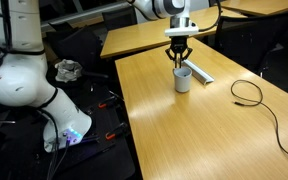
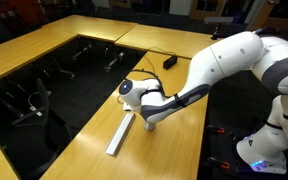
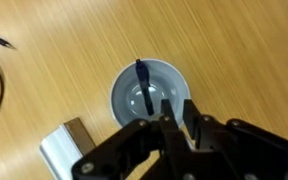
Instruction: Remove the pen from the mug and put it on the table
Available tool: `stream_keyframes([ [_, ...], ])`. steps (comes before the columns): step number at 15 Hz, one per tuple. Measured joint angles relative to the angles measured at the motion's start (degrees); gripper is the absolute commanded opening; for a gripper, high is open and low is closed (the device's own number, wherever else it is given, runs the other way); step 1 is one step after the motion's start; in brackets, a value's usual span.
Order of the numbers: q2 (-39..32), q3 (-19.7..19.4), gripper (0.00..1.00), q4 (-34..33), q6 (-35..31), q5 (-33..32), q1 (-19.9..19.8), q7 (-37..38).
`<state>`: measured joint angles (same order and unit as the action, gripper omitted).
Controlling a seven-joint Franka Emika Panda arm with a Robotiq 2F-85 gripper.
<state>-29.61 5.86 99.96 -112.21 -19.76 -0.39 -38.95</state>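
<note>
The white mug [image 1: 183, 79] stands upright on the light-brown wooden table [image 1: 214, 135]. In the wrist view the mug [image 3: 124, 100] is seen from above, and the dark pen [image 3: 142, 82] leans inside it with its top at the far rim. My gripper [image 1: 180, 60] hangs straight over the mug. In the wrist view its fingertips [image 3: 176, 108] are close together over the mug's near rim, beside the pen and apart from it. They hold nothing. In an exterior view the gripper [image 2: 147, 118] hides the mug.
A long white flat bar [image 1: 200, 72] lies beside the mug and also shows in the wrist view [image 3: 66, 150]. A looped black cable [image 1: 249, 92] lies on the table to one side. Smaller wooden desks [image 1: 154, 38] stand behind.
</note>
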Motion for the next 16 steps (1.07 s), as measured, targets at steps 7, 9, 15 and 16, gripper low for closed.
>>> stream_keyframes([
  [7,-5.8,-0.5,0.23,-5.0,0.1,-0.2,-0.5,0.0],
  [9,-7.0,-0.5,0.22,-6.0,0.4,-0.6,-0.5,0.0],
  [15,-8.8,-1.3,0.33,-7.8,2.9,-4.7,-0.5,-0.2],
  [16,-8.8,-1.3,0.25,-7.8,3.6,-5.4,-0.5,-0.3],
])
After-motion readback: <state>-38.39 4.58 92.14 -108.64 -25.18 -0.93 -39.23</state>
